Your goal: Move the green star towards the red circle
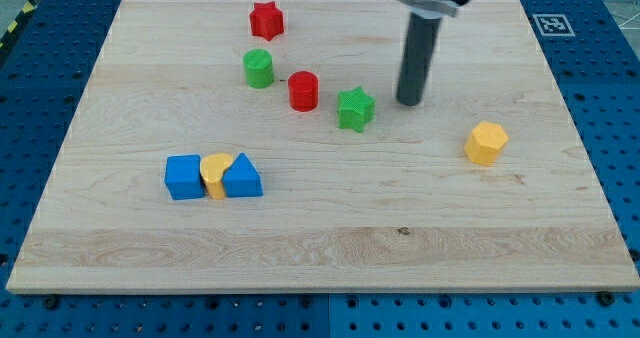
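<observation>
The green star (355,109) lies on the wooden board (320,238) near its middle, a little toward the view's top. The red circle (303,90) stands just to its upper left, a small gap between them. My tip (408,102) rests on the board to the right of the green star, about a block's width away and not touching it. The dark rod rises from there to the view's top.
A green circle (258,68) stands left of the red circle, and a red star (266,21) above it. A yellow hexagon (486,143) lies at the right. A blue square (183,176), yellow heart (215,173) and blue triangle (242,176) sit together at the lower left.
</observation>
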### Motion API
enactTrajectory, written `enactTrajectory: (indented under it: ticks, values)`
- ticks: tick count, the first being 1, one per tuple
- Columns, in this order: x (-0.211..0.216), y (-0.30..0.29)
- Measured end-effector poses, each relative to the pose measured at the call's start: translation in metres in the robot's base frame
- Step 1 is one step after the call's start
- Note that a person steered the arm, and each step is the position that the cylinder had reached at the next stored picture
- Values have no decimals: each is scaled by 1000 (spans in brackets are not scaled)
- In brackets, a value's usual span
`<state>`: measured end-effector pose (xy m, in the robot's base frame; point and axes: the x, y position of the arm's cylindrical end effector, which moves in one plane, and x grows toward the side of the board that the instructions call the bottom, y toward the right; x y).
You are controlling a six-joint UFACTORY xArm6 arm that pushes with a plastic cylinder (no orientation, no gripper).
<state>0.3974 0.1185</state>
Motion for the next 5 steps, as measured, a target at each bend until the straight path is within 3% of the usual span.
enactTrajectory:
  ticks: [3,4,5]
  values:
    - [58,-47]
    - [67,-70]
    - [49,-75]
